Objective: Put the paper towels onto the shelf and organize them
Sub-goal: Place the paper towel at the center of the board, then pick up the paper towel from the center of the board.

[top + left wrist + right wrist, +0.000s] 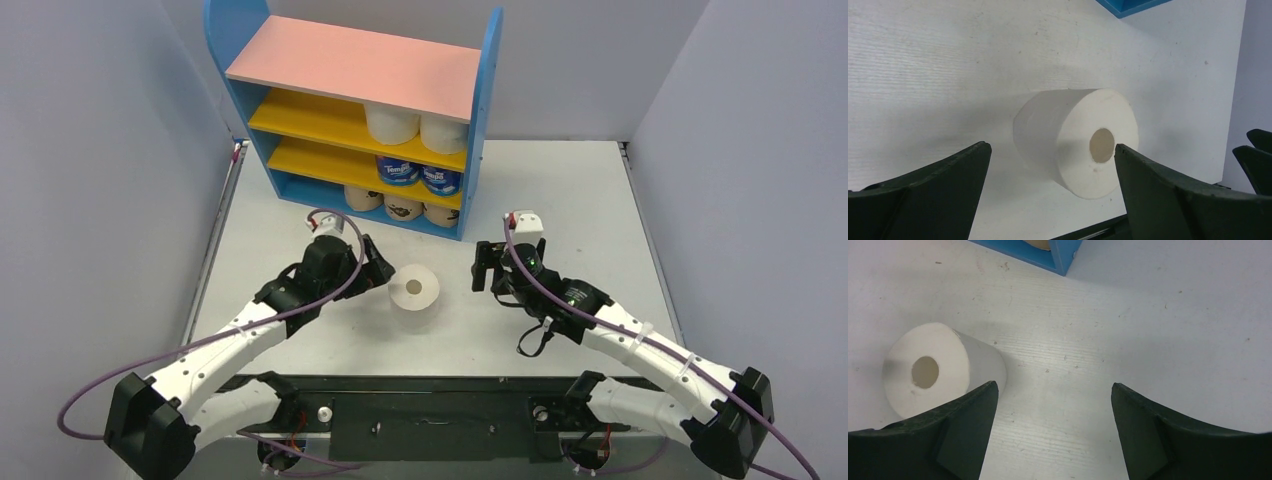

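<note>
We record one white roll (pixel 415 291) on the desk (pixel 560 200), between left jaws and right jaws, both wide, empty; shelf (pixel 355 65) far, stocked.

Top view: the pink top board (pixel 352 66) of the shelf (pixel 489 110) hides the upper parts of the white rolls (pixel 392 122). The yellow boards (pixel 310 115) likewise cut off the blue-wrapped rolls (pixel 399 172) and tan rolls (pixel 403 208), the blue wrappers reading 'Tempo'. Left wrist view: the shelf base (pixel 1128 6) shows only a blue corner, cut off by the upper edge.
</note>
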`<state>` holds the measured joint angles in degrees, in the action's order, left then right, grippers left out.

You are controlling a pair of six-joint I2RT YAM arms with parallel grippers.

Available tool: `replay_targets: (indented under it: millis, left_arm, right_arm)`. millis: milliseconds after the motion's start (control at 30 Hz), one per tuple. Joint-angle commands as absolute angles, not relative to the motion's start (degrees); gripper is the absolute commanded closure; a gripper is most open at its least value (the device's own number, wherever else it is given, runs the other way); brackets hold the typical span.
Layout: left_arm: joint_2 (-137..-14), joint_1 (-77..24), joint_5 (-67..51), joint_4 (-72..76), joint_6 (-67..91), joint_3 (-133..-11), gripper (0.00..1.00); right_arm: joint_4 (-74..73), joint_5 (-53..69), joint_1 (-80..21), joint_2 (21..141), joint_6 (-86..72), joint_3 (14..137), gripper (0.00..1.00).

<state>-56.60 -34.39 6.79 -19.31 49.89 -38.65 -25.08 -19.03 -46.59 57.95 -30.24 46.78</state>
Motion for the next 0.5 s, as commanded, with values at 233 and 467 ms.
replay_targets:
  millis: [233, 467]
  left_arm:
    - [-67.14, -40.23, 5.76, -16.37, 46.74, -46.55, 0.11]
    - [-71.15, -41.71, 6.21, -16.68, 45.67, -48.51, 0.18]
  right_arm:
    - [-18.73, -21.53, -43.78, 51.30, -34.90, 41.01, 0.22]
    - [-18.71, -21.71, -43.00, 50.13, -35.04, 39.64, 0.22]
